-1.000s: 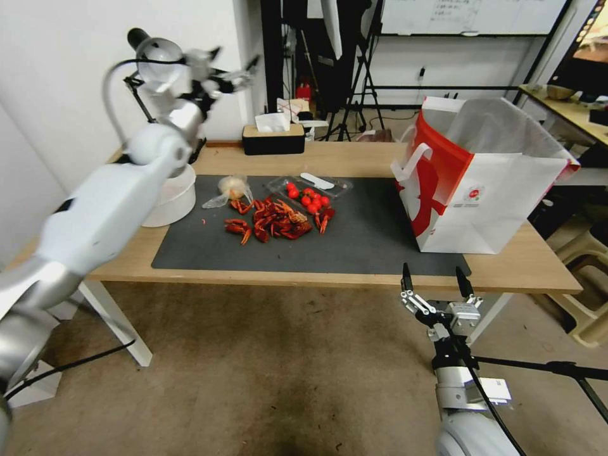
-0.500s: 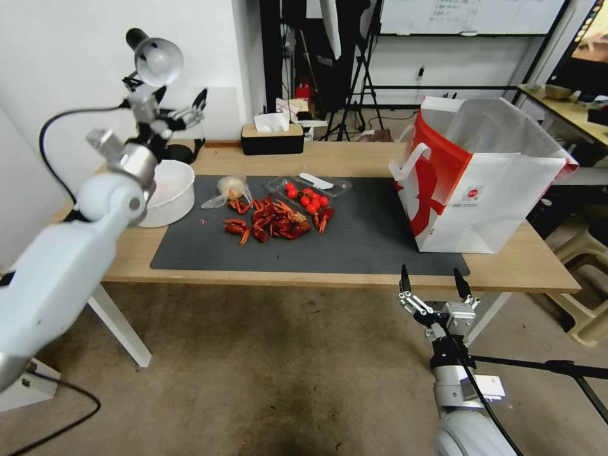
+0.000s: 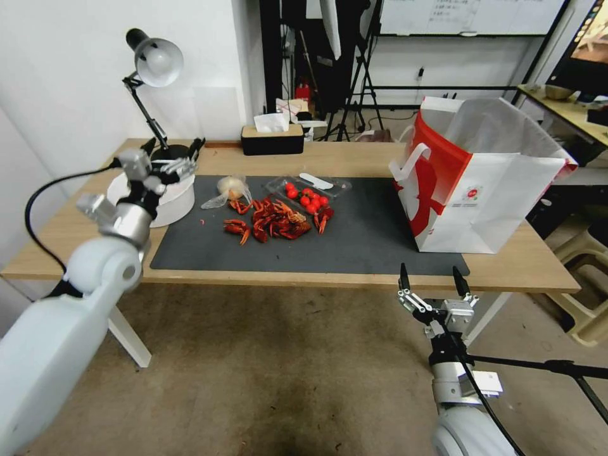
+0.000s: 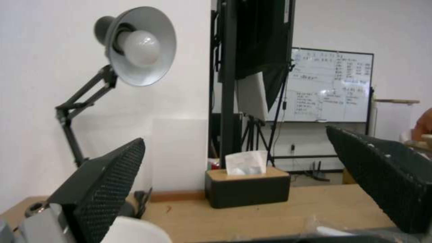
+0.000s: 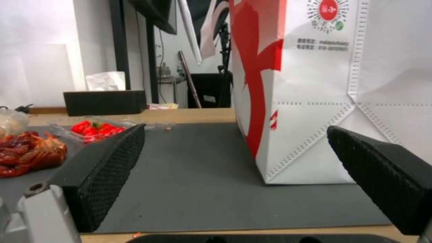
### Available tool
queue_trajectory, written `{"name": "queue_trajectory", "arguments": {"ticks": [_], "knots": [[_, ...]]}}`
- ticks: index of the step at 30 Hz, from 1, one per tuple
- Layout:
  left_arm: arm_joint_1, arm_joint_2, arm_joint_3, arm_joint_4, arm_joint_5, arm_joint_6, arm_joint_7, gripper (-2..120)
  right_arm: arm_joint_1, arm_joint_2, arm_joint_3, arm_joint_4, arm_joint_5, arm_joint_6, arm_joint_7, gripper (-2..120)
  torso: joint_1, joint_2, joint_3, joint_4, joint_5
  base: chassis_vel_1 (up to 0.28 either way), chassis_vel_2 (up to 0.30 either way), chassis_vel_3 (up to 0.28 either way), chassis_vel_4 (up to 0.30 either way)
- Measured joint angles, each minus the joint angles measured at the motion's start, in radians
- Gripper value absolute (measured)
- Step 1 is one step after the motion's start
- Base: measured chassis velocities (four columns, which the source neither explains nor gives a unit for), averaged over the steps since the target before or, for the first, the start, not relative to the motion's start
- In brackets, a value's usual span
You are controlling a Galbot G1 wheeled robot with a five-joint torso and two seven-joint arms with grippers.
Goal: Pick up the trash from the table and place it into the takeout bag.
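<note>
- The trash lies on the dark grey mat (image 3: 354, 240), left of the takeout bag (image 3: 481, 190): a heap of red crayfish shells (image 3: 272, 221), a small clear plastic bag (image 3: 229, 189) with something pale inside just beyond the heap's left end, and a clear tray of small red tomatoes (image 3: 308, 192) touching the heap's far side. None of it has shifted over the last second.
- A white bowl (image 3: 171, 199) stands farther left of the takeout bag, half on the mat's edge, half on bare tabletop (image 3: 342, 158).
- The takeout bag stands upright on the mat's right end, mouth open, well apart from the shells.
- What has changed is the left pincer (image 3: 170, 155): a second ago it was raised high near the desk lamp (image 3: 155, 60); it has since come down and now hovers well above the white bowl, jaws wide and holding nothing.
- Judged from that descent, the left arm is drawing back toward the table's near edge; nothing is grasped yet, so the task looks barely begun.
- The right pincer (image 3: 432, 282) waits just off the tabletop's near edge, in front of the takeout bag, jaws wide and empty, as before.
- A black tissue box (image 3: 273, 136) sits at the far edge, left of the takeout bag.
</note>
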Motion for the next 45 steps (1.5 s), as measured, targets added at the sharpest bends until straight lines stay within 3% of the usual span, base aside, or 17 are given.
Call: {"name": "queue_trajectory", "arguments": {"ticks": [8, 14, 30, 45], "knots": [[0.233, -0.070, -0.124, -0.079, 0.070, -0.032, 0.011, 100, -0.004, -0.001, -0.003, 0.000, 0.000, 0.000, 0.000, 100, 0.000, 0.000, 0.000, -0.0002, -0.0001, 0.000, 0.000, 0.000, 0.000], [0.304, -0.121, -0.161, -0.097, 0.122, -0.052, 0.016, 100, -0.005, -0.003, -0.005, 0.000, 0.000, 0.001, 0.000, 100, 0.000, 0.000, 0.000, -0.0003, -0.0001, 0.000, 0.000, 0.000, 0.000], [0.476, -0.268, -0.147, -0.104, 0.291, -0.142, 0.017, 100, -0.019, 0.001, 0.003, -0.003, -0.004, 0.009, 0.005, 100, 0.000, 0.000, 0.000, -0.0002, -0.0004, 0.000, 0.000, 0.000, 0.000], [0.586, -0.314, -0.145, -0.097, 0.367, -0.214, 0.023, 100, -0.017, 0.000, 0.002, -0.011, -0.004, 0.010, 0.006, 100, 0.000, 0.000, 0.000, -0.0003, -0.0001, 0.000, 0.000, 0.000, 0.000]]}}
